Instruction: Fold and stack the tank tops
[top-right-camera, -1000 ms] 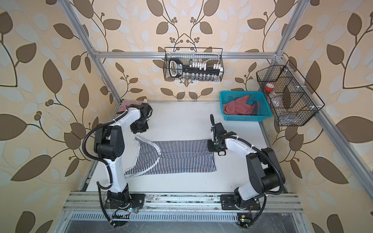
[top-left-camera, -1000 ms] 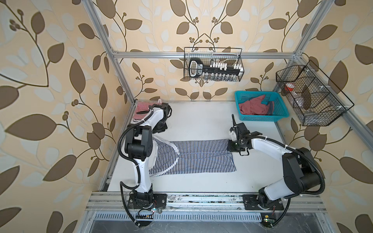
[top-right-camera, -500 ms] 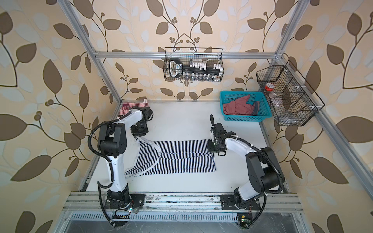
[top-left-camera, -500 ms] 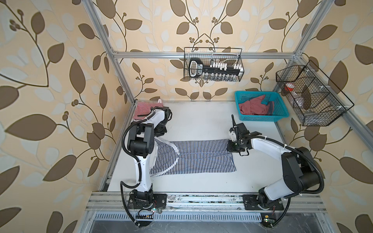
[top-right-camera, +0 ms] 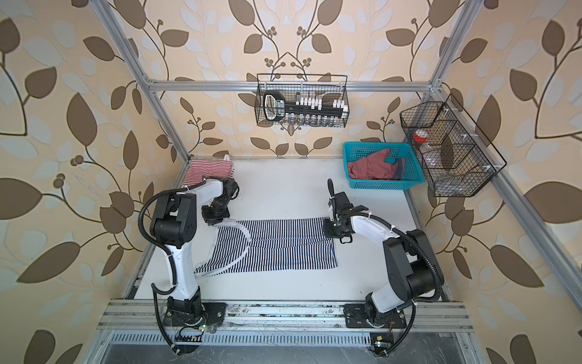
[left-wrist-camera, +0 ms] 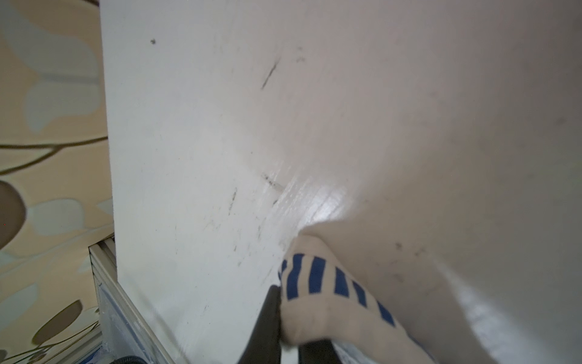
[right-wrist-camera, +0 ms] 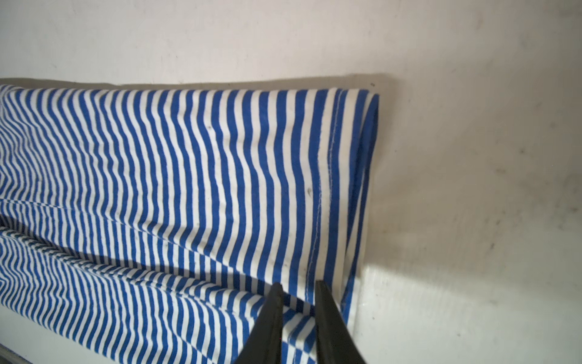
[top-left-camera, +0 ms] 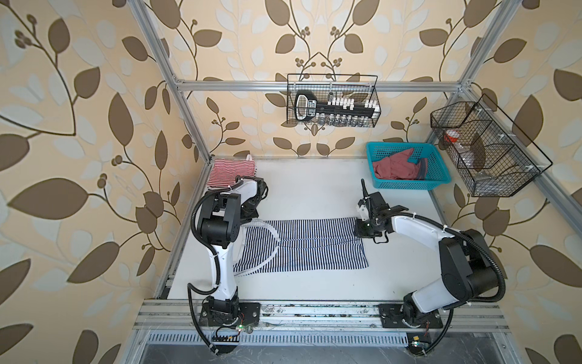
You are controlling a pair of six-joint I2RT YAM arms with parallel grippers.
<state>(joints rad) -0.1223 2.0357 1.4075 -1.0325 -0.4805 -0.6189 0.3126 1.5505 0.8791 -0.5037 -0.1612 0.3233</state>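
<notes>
1. The navy-and-white striped tank top (top-left-camera: 302,245) (top-right-camera: 271,245) lies flat on the white table (top-left-camera: 315,189), in the middle of both top views, with its long axis running across the frame.
2. Look: narrow dark-blue and white stripes. White-trimmed armholes and straps are at the left end, and a straight hem (right-wrist-camera: 330,189) is at the right end. A lengthwise crease runs along the middle. In the right wrist view the hem edge is doubled over, with a visible stitch line.
3. The left gripper (left-wrist-camera: 283,315) (top-left-camera: 248,217) is at the top's upper left corner. Its fingers are pinched together on a shoulder strap (left-wrist-camera: 315,283), which is bunched at the grip.
4. The right gripper (right-wrist-camera: 298,283) (top-left-camera: 362,228) is at the upper right corner. Its jaws stand close together, poised over the hem.
5. The red-and-white striped tank top (top-left-camera: 231,171) is folded and sits in the far left corner of the table.
6. The dusty red tank top (top-left-camera: 393,167) lies crumpled in the turquoise basket (top-left-camera: 406,186) at the upper right.
</notes>
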